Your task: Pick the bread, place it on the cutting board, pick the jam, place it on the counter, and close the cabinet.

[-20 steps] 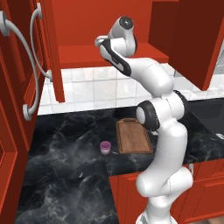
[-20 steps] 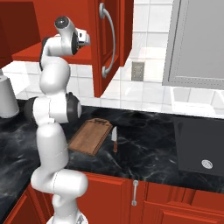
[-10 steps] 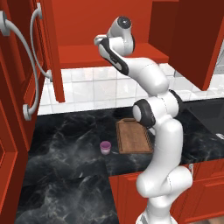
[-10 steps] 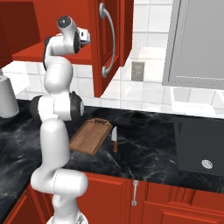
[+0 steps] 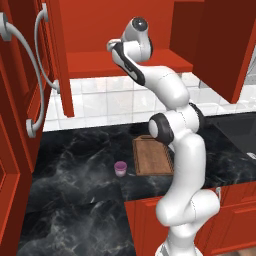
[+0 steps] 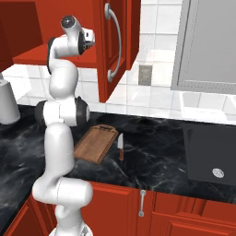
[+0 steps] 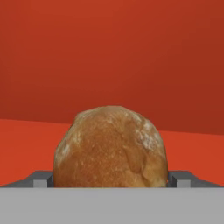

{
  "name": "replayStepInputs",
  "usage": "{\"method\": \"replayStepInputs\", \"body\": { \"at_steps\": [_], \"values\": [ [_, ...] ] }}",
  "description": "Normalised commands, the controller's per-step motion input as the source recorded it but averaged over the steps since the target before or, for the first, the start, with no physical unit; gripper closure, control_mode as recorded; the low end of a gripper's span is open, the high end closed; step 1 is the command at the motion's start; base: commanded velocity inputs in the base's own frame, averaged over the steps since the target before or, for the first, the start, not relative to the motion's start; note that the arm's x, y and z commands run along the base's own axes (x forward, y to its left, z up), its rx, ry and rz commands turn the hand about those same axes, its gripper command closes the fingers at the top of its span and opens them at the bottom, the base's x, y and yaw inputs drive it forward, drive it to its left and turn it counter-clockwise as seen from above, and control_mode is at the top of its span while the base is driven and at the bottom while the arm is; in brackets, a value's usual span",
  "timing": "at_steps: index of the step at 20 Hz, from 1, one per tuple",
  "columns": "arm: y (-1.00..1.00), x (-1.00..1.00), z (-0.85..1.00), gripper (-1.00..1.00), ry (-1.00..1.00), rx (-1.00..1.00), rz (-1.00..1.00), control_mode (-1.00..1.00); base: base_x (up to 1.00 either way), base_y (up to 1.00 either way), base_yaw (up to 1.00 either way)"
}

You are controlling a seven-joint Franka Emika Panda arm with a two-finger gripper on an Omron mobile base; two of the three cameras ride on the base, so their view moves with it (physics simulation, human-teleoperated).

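The bread (image 7: 111, 148), a round golden-brown roll, sits on the red cabinet shelf (image 5: 100, 57), right in front of the hand. My gripper (image 7: 111, 180) is open, with one fingertip (image 7: 41, 179) close on each side of the roll. The base views show the gripper (image 5: 112, 46) reaching into the open wall cabinet (image 6: 110, 46). The purple jam (image 5: 120, 168) stands on the black counter (image 5: 75, 165), just left of the wooden cutting board (image 5: 152, 156), which is bare. Both cabinet doors (image 5: 30, 75) stand open.
A knife (image 6: 120, 146) lies on the counter right of the cutting board (image 6: 95, 144). A grey canister (image 6: 7, 103) stands at the far left. A grey-fronted unit (image 6: 207, 46) hangs at the right, above a dark sunken panel (image 6: 212, 156).
The arm's upper end has edged very slightly up and into the cabinet. The jam, board and doors have not moved.
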Motion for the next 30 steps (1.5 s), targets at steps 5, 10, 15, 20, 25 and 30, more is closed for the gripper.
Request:
{"method": "replayStepInputs", "body": {
  "at_steps": [5,10,15,20,25,30],
  "values": [
    [0.00,-0.01,0.00,1.00,0.00,0.00,0.00,-1.00,0.00,0.00,0.00],
    [0.00,-0.35,0.00,1.00,0.00,0.00,0.00,-1.00,0.00,0.00,0.00],
    [-0.02,-0.53,0.00,1.00,0.00,0.00,0.00,-1.00,0.00,0.00,0.00],
    [-0.07,-0.60,0.00,1.00,-0.03,0.00,0.00,-1.00,0.00,0.00,0.00],
    [-0.16,-0.59,0.00,1.00,-0.06,0.00,0.00,-1.00,0.00,0.00,0.00],
    [-0.23,-0.55,-0.02,1.00,-0.08,0.00,0.00,-1.00,0.00,0.00,0.00]
  ]
}}
